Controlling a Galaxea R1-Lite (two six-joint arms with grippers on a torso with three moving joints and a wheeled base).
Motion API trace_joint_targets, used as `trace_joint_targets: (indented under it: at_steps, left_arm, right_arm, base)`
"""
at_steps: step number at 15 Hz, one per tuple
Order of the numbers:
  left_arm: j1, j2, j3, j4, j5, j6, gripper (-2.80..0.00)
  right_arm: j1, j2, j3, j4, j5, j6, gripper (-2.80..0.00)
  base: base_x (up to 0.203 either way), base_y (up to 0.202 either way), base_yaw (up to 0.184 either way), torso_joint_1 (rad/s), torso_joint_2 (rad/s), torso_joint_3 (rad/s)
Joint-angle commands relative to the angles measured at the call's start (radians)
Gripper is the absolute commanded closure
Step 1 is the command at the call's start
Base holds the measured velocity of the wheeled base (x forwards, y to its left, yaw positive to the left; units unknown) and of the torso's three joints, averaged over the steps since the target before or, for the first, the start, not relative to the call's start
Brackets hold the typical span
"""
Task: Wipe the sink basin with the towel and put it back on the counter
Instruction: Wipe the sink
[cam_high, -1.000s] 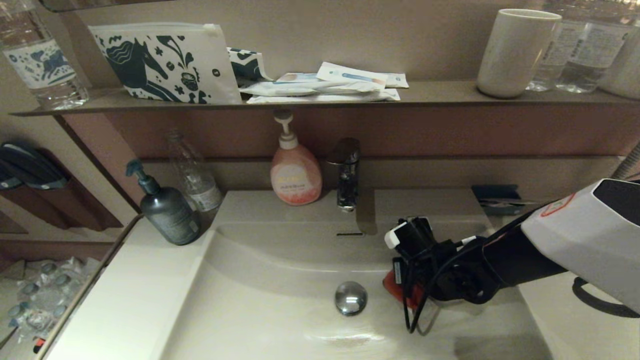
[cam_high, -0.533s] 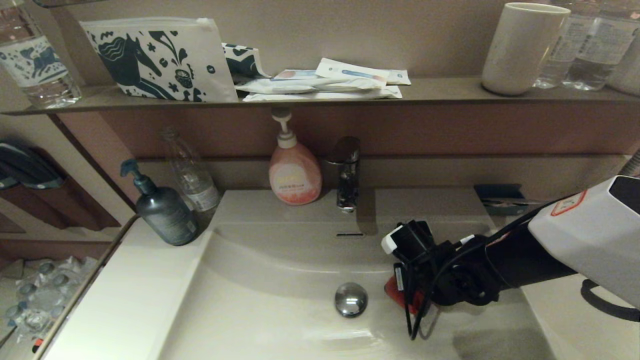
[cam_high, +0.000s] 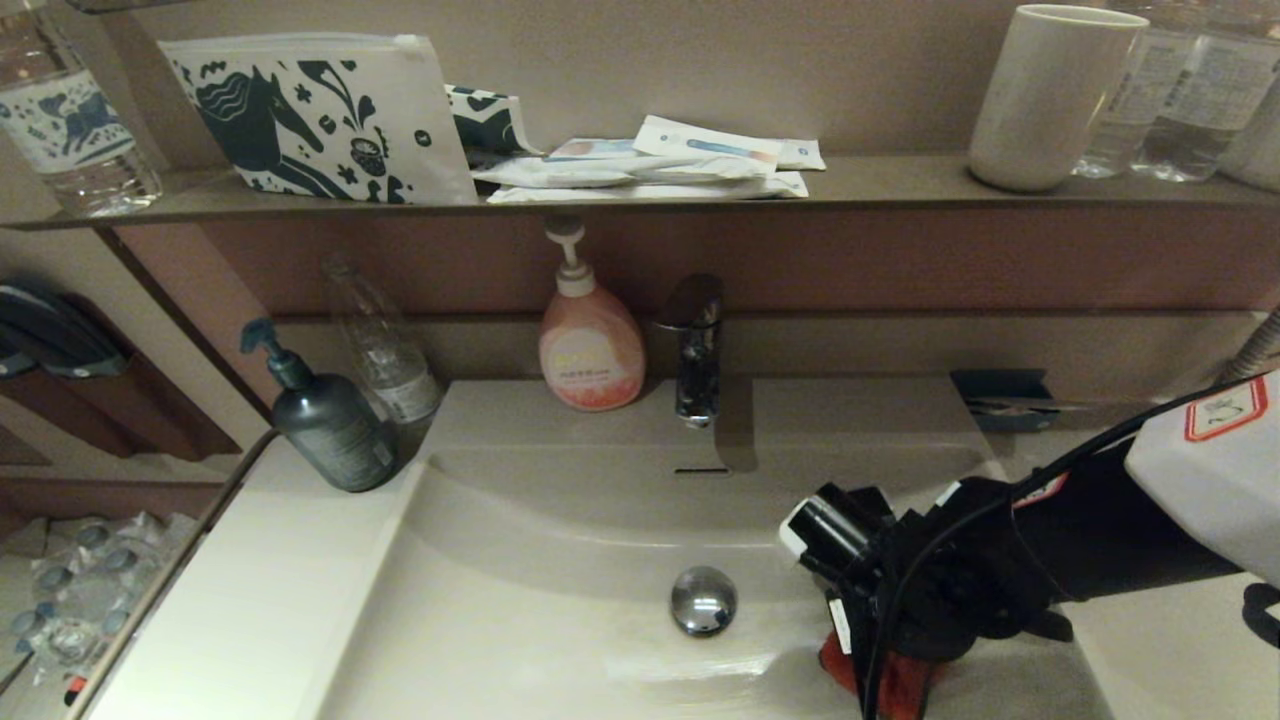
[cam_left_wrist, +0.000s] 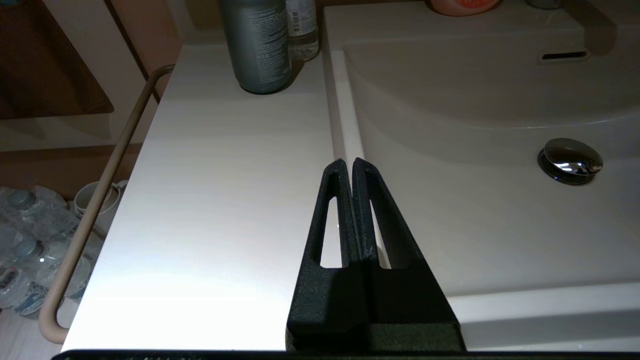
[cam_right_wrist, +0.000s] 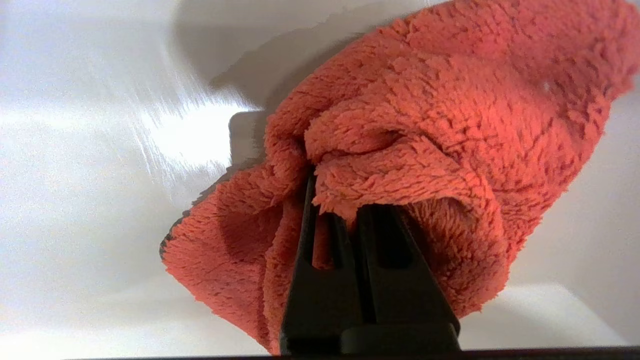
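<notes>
The orange-red towel (cam_right_wrist: 425, 115) is bunched around my right gripper (cam_right_wrist: 335, 195), which is shut on it and presses it onto the floor of the off-white sink basin (cam_high: 560, 560). In the head view only a red edge of the towel (cam_high: 890, 680) shows under the right wrist, right of the chrome drain plug (cam_high: 703, 600) and near the basin's front. The right gripper's fingertips are buried in the cloth. My left gripper (cam_left_wrist: 348, 162) is shut and empty, hovering over the seam between the counter (cam_left_wrist: 220, 200) and the basin's left rim.
A grey pump bottle (cam_high: 330, 420) and a clear bottle (cam_high: 385, 345) stand at the counter's back left. A pink soap dispenser (cam_high: 590, 350) and the faucet (cam_high: 695, 345) sit behind the basin. The dark shelf (cam_high: 900, 185) above holds pouches and a cup (cam_high: 1050, 95).
My right gripper has dragged the towel across the basin floor toward the front and slightly right, away from the drain plug. The left gripper has not visibly moved.
</notes>
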Motion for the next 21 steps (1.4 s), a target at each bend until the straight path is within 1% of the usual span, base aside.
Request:
trace_joint_targets:
  at_steps: [1,3,4,6,9,11,13,15,16,17,19,21]
  left_arm:
    - [0.0,0.0,0.0,-0.001,0.0,0.001,0.0]
    - [0.0,0.0,0.0,-0.001,0.0,0.001,0.0]
    - [0.0,0.0,0.0,-0.001,0.0,0.001,0.0]
    - [0.0,0.0,0.0,-0.001,0.0,0.001,0.0]
    - [0.0,0.0,0.0,-0.001,0.0,0.001,0.0]
    - [0.0,0.0,0.0,-0.001,0.0,0.001,0.0]
    - [0.0,0.0,0.0,-0.001,0.0,0.001,0.0]
    - [0.0,0.0,0.0,-0.001,0.0,0.001,0.0]
    - [0.0,0.0,0.0,-0.001,0.0,0.001,0.0]
    - [0.0,0.0,0.0,-0.001,0.0,0.001,0.0]
    - [0.0,0.0,0.0,-0.001,0.0,0.001,0.0]
    - [0.0,0.0,0.0,-0.001,0.0,0.001,0.0]
  right_arm:
    - [0.052,-0.003,0.088,-0.02,0.021,0.036,0.0]
    - [0.143,0.038,0.073,-0.04,0.069,0.07,0.0]
    - [0.184,0.068,0.047,-0.072,0.095,0.096,0.0]
    - [0.238,0.134,-0.024,-0.105,0.126,0.119,0.0]
    - [0.286,0.239,-0.188,-0.123,0.132,0.142,0.0]
    - [0.312,0.296,-0.319,-0.143,0.155,0.158,0.0]
    - [0.33,0.347,-0.457,-0.144,0.188,0.16,0.0]
    - [0.338,0.407,-0.591,-0.143,0.196,0.154,0.0]
    - [0.337,0.439,-0.643,-0.143,0.195,0.144,0.0]
    - [0.328,0.472,-0.682,-0.148,0.17,0.124,0.0]
    - [0.31,0.508,-0.743,-0.17,0.077,0.093,0.0]
    - [0.292,0.523,-0.759,-0.256,0.039,0.036,0.0]
  base:
    - [0.0,0.0,0.0,0.0,0.0,0.0]
    - [0.0,0.0,0.0,0.0,0.0,0.0]
    - [0.0,0.0,0.0,0.0,0.0,0.0]
    - [0.0,0.0,0.0,0.0,0.0,0.0]
    - [0.0,0.0,0.0,0.0,0.0,0.0]
    - [0.0,0.0,0.0,0.0,0.0,0.0]
    - [0.0,0.0,0.0,0.0,0.0,0.0]
    - [0.0,0.0,0.0,0.0,0.0,0.0]
    - [0.0,0.0,0.0,0.0,0.0,0.0]
    - [0.0,0.0,0.0,0.0,0.0,0.0]
    - [0.0,0.0,0.0,0.0,0.0,0.0]
    - [0.0,0.0,0.0,0.0,0.0,0.0]
